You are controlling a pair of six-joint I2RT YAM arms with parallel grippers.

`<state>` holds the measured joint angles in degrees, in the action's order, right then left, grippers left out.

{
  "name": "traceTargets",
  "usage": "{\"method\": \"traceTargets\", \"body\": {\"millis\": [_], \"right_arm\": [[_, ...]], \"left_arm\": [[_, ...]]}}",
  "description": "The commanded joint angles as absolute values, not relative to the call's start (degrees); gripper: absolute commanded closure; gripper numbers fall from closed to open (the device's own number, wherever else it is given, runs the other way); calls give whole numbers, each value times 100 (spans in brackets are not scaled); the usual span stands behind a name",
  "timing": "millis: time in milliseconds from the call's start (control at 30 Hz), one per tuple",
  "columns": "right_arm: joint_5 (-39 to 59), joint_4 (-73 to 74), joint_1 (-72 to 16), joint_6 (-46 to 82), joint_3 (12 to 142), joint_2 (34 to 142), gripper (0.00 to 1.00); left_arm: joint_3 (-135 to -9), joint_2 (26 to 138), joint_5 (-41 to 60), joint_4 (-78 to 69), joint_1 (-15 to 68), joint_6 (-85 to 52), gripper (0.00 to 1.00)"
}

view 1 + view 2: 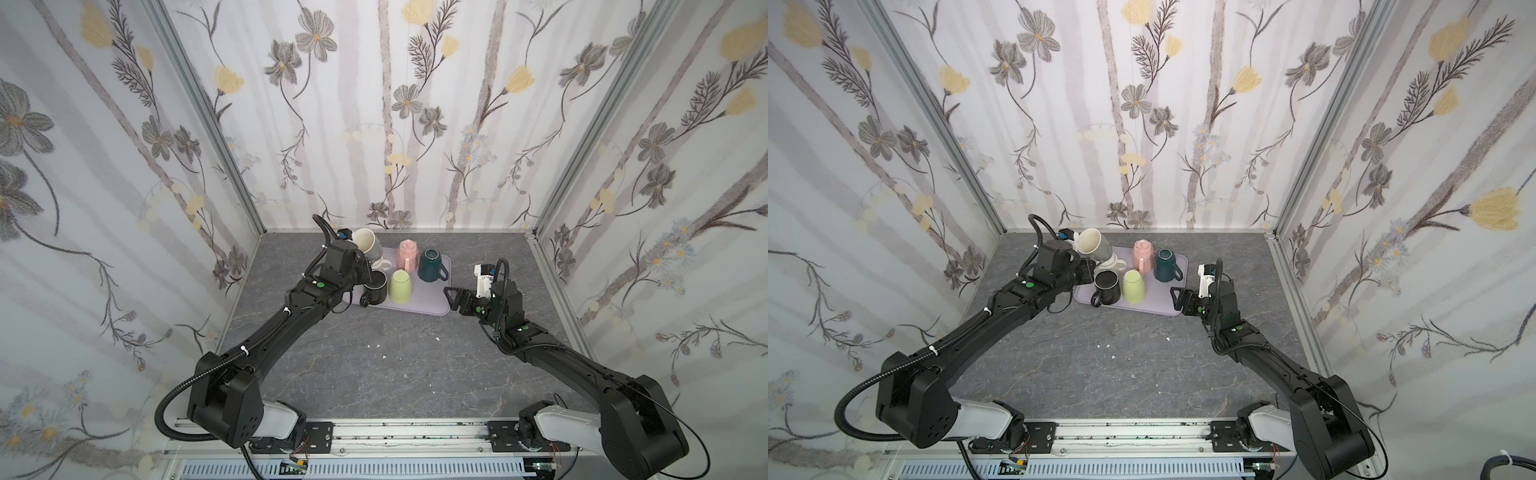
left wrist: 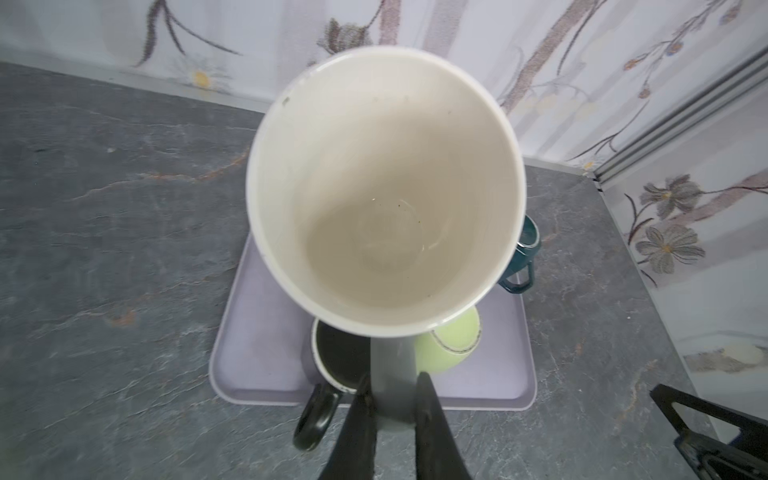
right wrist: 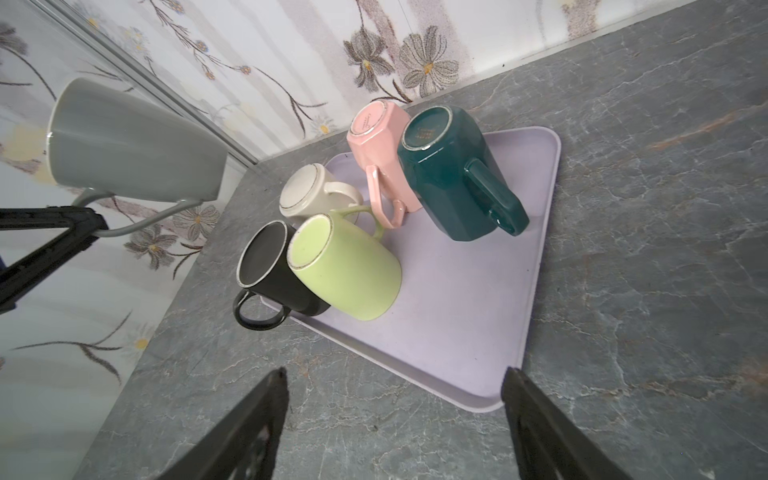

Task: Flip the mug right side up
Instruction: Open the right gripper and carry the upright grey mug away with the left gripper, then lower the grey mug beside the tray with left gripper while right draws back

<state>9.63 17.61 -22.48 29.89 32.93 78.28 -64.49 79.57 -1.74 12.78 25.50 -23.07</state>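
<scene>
A grey mug (image 1: 365, 244) (image 1: 1094, 246) with a cream inside hangs tilted in the air over the back left corner of the lilac tray (image 1: 419, 302). Its mouth faces up and to the left, and it fills the left wrist view (image 2: 382, 191). My left gripper (image 2: 392, 380) is shut on the mug's grey handle. The right wrist view shows the mug (image 3: 133, 145) from the side, handle pinched by the black fingers (image 3: 62, 224). My right gripper (image 3: 395, 374) (image 1: 451, 297) stands open and empty over the table, just off the tray's front right corner.
On the tray (image 3: 457, 311) stand a black mug (image 1: 374, 291) mouth up and several mugs mouth down: green (image 1: 400, 286), pink (image 1: 407, 255), teal (image 1: 432, 266) and cream (image 3: 303, 191). The black mug's handle (image 3: 257, 311) overhangs the tray edge. Walls close in on three sides.
</scene>
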Motion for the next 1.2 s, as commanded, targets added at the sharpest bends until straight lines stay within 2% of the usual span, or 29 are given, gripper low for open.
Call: {"method": "traceTargets", "body": {"millis": [0,300,467,733,1167], "right_arm": [[702,1719,-2249,2817,3253,7787,17],[882,1854,-2141,2799,3044,7702,14],[814,1845,-1968,2884,2876,7473,2],[766,1794,-1750,2935,2660,6994,0],[545,1980,-1652,3031,2432,6744,0]], "left_arm": [[-6343,7801,-463,1492,2282,-2344,100],[-6084,7980,-631,1608,1720,-2399,100],[-6028,8396,-668,1515,1304,-2431,100],[-6326,9230,-610,1319,933,-2461,100],[-7244,10405,-1098,1482,931,-2074,100]]}}
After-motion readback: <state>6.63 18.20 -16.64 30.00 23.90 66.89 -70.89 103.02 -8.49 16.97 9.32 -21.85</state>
